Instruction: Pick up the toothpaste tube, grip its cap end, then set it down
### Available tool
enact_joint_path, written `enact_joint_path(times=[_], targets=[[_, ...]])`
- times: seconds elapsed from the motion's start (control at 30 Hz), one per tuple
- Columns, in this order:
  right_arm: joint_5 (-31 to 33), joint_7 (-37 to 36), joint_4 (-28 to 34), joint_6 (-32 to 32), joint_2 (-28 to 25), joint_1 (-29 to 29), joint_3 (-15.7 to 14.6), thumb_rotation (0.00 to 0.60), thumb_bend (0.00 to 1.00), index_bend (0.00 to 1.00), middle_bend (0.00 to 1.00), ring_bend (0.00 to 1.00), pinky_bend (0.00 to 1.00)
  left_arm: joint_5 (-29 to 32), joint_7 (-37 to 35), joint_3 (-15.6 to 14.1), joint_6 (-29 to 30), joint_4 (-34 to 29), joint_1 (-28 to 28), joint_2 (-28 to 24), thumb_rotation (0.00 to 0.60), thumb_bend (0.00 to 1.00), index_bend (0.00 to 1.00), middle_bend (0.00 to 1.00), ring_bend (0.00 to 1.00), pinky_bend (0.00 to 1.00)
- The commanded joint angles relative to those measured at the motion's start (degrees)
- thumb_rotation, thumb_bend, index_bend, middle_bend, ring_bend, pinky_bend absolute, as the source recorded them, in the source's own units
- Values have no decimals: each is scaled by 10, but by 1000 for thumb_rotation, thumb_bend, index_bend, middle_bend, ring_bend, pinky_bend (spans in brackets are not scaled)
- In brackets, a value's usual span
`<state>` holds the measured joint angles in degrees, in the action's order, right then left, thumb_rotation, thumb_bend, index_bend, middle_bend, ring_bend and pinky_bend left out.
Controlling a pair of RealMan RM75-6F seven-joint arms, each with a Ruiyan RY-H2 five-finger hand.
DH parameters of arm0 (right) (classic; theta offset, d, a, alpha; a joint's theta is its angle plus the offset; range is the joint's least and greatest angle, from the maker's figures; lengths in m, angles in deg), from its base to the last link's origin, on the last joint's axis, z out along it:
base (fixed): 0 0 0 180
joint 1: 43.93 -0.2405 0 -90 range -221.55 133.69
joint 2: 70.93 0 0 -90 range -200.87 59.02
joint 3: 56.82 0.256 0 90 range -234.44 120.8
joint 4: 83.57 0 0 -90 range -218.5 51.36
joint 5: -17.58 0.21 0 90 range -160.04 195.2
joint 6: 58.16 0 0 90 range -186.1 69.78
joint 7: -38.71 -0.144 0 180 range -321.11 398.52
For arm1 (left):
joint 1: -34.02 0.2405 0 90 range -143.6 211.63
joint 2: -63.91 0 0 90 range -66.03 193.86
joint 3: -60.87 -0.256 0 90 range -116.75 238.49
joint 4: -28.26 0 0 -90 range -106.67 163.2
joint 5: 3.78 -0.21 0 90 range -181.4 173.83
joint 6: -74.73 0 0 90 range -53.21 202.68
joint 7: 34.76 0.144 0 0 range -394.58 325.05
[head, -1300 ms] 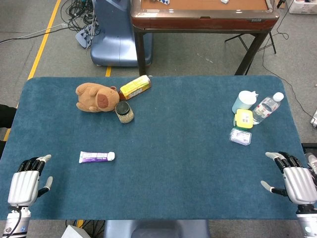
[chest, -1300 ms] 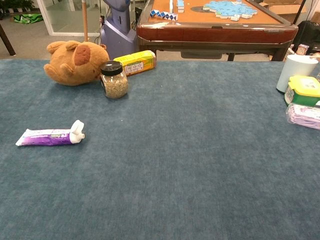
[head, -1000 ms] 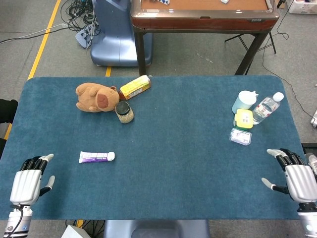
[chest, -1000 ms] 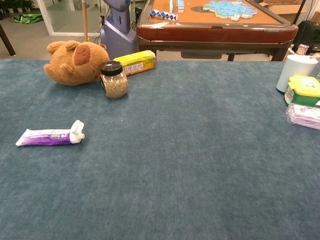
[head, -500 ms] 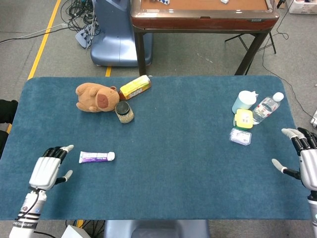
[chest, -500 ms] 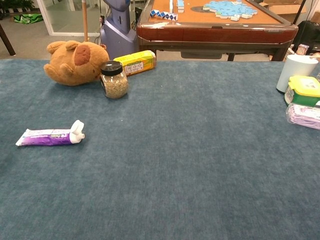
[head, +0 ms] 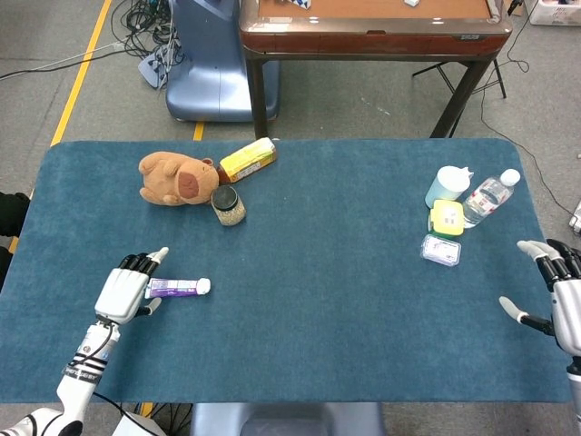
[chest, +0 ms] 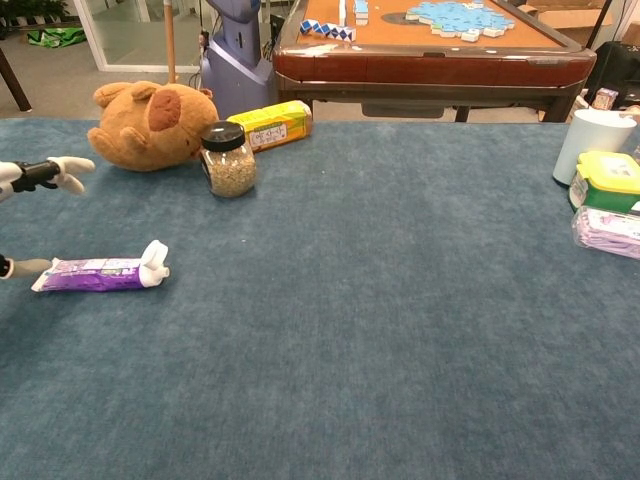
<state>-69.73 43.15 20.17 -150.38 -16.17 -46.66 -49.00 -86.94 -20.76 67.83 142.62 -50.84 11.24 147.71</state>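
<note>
**Left hand at the flat end of the toothpaste tube, right hand idle at the table's edge**

The toothpaste tube (head: pixel 177 288) lies flat on the blue table (head: pixel 327 236) in the lower left of the head view, its purple body pointing left and its white cap (head: pixel 205 286) pointing right. The left hand (head: pixel 127 288) sits just beside the tube's crimped end, fingers apart and extended, holding nothing; whether a fingertip touches the tube cannot be told. In the chest view the left hand's fingers (chest: pixel 70 165) show at the left edge, above the tube (chest: pixel 98 273), and its thumb at the tube's flat end.

The right hand (head: pixel 565 304) is at the lower right edge of the head view, fingers spread and empty, well apart from the tube.

In the upper left of the table a brown plush toy (head: pixel 175 178) lies beside a jar with a black lid (head: pixel 228 205) and a yellow box (head: pixel 247 160). On the right side stand a pale cup (head: pixel 448 185), a water bottle (head: pixel 488 197), a yellow-lidded container (head: pixel 447 217) and a clear packet (head: pixel 441 250). Behind the table is a wooden table with a reddish rim (head: pixel 372 34)
</note>
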Motion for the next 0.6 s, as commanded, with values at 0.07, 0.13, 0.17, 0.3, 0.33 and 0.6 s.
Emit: enact_joint_path(times=[0.07, 0.13, 0.17, 0.3, 0.33, 0.6], targets=[[-1, -4, 0, -4, -1, 4, -3, 600, 94, 223, 256, 159, 185, -8, 0, -10, -14, 46, -18, 31, 600, 201, 10, 139, 141, 163], [-2, -5, 1, -4, -2, 6, -4, 600, 94, 223, 256, 159, 185, -11, -1, -12, -14, 63, -22, 42, 600, 200, 5, 131, 134, 163], [-3, -5, 1, -5, -2, 7, -5, 600, 94, 223, 256, 159, 185, -12, -3, -14, -15, 74, -24, 49, 600, 199, 3, 128, 132, 163], [-4, -8, 1, -8, -4, 11, -8, 600, 93, 223, 256, 159, 186, -14, -4, -21, -24, 109, -32, 68, 600, 200, 3, 125, 131, 163], [-5, -9, 1, -9, -4, 12, -9, 600, 94, 223, 256, 159, 186, -15, -6, -22, -25, 117, -34, 72, 600, 199, 3, 125, 131, 163], [-5, -12, 0, -11, -3, 16, -12, 600, 93, 223, 256, 159, 185, -11, -24, -26, -45, 179, -51, 98, 600, 199, 4, 125, 131, 163]])
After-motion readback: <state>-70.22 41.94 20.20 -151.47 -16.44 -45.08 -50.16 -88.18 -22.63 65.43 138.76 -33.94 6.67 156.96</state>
